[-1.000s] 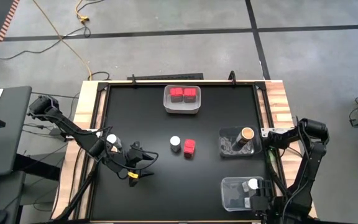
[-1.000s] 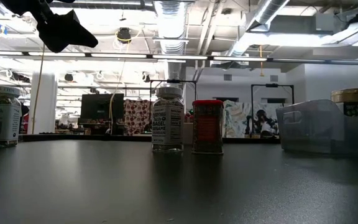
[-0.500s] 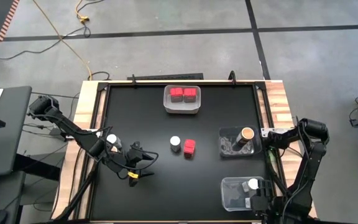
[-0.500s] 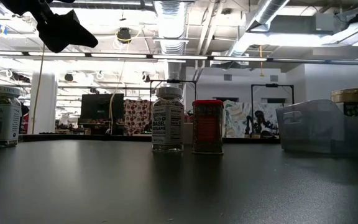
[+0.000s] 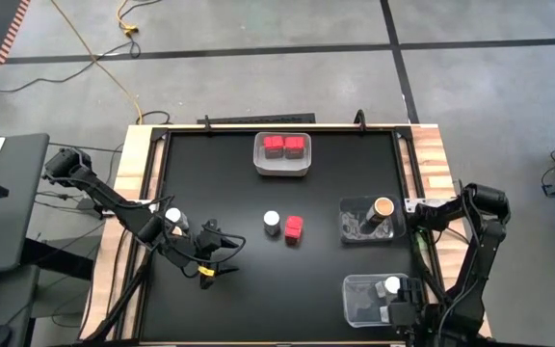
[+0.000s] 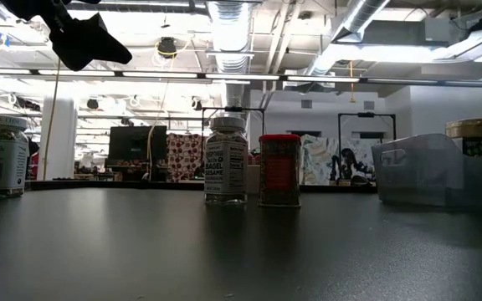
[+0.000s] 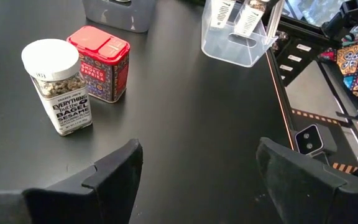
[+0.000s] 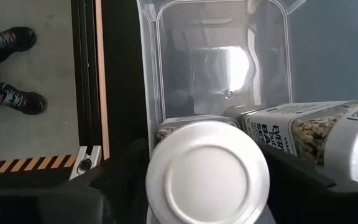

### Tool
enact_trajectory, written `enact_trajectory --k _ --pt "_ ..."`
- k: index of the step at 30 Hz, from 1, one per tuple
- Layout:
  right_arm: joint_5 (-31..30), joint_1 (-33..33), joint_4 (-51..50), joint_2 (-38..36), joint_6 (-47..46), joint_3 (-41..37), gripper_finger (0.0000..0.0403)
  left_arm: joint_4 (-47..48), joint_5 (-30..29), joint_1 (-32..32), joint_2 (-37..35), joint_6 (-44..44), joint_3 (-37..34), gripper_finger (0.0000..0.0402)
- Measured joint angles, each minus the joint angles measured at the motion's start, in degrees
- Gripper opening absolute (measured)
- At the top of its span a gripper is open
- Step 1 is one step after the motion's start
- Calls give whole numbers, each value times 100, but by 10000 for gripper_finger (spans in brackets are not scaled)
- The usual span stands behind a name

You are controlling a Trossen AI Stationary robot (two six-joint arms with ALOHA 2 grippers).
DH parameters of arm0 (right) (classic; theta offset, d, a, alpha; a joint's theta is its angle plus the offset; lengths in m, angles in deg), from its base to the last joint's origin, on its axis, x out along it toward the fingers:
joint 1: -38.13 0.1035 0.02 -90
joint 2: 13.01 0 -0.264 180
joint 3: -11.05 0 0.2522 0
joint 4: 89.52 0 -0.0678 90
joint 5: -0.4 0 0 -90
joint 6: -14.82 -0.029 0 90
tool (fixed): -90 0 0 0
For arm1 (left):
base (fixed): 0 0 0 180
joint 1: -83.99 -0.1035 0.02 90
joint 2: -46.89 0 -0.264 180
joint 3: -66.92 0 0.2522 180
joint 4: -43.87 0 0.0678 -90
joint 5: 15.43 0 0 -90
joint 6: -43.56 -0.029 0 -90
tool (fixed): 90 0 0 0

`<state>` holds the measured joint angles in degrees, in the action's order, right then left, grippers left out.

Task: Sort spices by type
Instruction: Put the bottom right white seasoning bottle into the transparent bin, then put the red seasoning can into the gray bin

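A white-lidded jar [image 5: 272, 222] and a red box [image 5: 294, 227] stand side by side at the table's middle, also seen in the left wrist view as jar [image 7: 58, 84] and box [image 7: 101, 62]. Another white-lidded jar [image 5: 173, 217] stands by the left arm. My left gripper [image 5: 222, 249] hovers open above the table, left of the middle pair. My right gripper [image 5: 398, 310] points down into the clear bin [image 5: 359, 299] at the near right corner, opening around a white-lidded jar [image 8: 207, 177]. A second such jar [image 8: 303, 134] lies on its side in that bin. My right gripper is letting go of the white-lidded jar from above, pointing down. Its two fingers [image 8: 123, 177] stand open at opposite sides of the round lid [image 8: 166, 155]. The jar is upright inside the clear bin; the lid hides whether its base rests on the bin floor.
A grey bin [image 5: 282, 166] at the far middle holds two red boxes [image 5: 284, 145]. A bin [image 5: 355, 220] at the right holds a brown-lidded jar [image 5: 383, 207]. A raised wooden edge [image 5: 131, 193] frames the black table. A person's shoes [image 8: 8, 68] show on the floor beside the table.
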<state>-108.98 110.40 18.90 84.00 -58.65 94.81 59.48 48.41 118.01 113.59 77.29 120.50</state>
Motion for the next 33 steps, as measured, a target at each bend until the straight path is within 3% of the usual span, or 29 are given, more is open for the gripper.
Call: enact_trajectory --k 8,18,26,33 --pt "0 0 -390 0 39 389 358 -2 2 2 0 9 0 303" --pt "0 -4 -1561 0 44 1453 359 0 2 2 0 0 0 303" --pt "-18 -204 -1846 0 -44 2312 359 0 2 2 0 6 0 303" --pt "-977 -631 -1841 0 -583 2812 359 2 2 0 0 7 0 303"
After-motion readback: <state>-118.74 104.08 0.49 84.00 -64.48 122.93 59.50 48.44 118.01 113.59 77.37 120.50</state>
